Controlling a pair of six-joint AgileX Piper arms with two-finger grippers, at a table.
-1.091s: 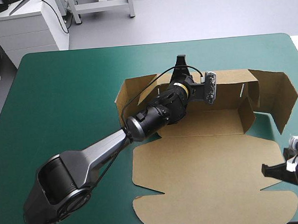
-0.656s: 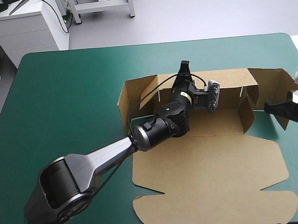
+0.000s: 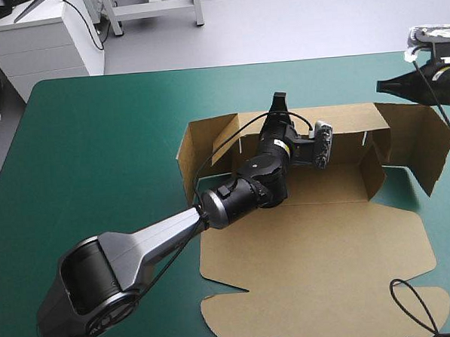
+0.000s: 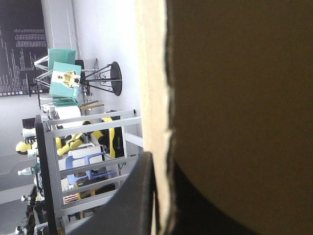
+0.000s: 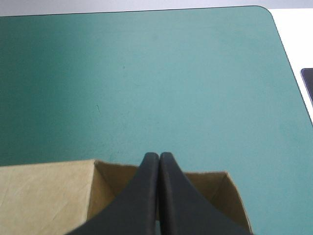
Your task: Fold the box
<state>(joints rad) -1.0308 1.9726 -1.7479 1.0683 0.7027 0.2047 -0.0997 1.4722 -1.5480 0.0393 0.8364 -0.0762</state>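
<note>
The brown box (image 3: 312, 254) lies in the middle of the table, its lid flat toward the near edge and its back and side walls raised. My left gripper (image 3: 279, 98) reaches over the tray to the back wall (image 3: 343, 121) and is shut on its top edge. In the left wrist view the board (image 4: 234, 98) stands between the black fingers (image 4: 134, 196). My right gripper (image 3: 390, 86) hovers shut above the box's far right end, holding nothing. Its closed tips (image 5: 159, 155) point down over a raised corner of the box (image 5: 44, 191).
Bare teal-green cover (image 3: 103, 145) stretches to the left of the box and beyond its back wall (image 5: 146, 73). A white cabinet (image 3: 44, 34) stands off the table's far left corner. The table's far right corner (image 5: 266, 12) lies ahead of the right gripper.
My right gripper swept from the near right corner up along the table's right side to above the box's far right end. The left gripper shifted slightly along the back wall.
</note>
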